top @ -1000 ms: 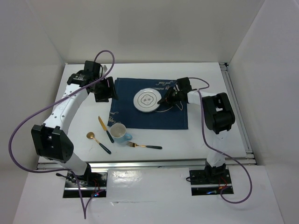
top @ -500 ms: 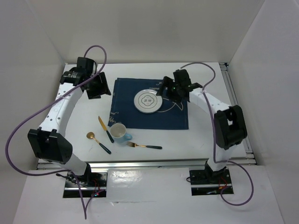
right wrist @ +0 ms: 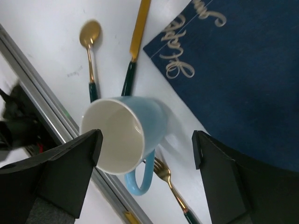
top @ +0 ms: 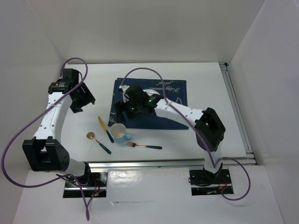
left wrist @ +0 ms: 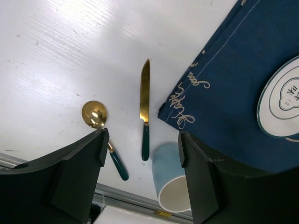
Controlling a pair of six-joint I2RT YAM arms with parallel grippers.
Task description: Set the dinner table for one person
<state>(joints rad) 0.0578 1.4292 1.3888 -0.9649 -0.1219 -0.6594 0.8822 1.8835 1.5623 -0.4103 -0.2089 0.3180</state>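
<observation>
White dinner table point(top: 210, 79) spreads under both arms, a metal rail along its near edge. A navy placemat point(top: 180, 95) lies near its middle and carries a plate point(left wrist: 282, 100), which the right arm mostly hides in the top view. Just off the mat's near left corner a blue mug point(top: 119, 131) stands on the bare top. A knife point(left wrist: 145, 102) and spoon point(left wrist: 95, 114) lie left of it, a fork point(top: 145, 146) on its near right. The right gripper point(right wrist: 145, 136) hovers over the mug, jaws wide apart, gripping nothing. The left gripper point(left wrist: 141, 140) hangs over the table left of the mat, fingers spread and empty
</observation>
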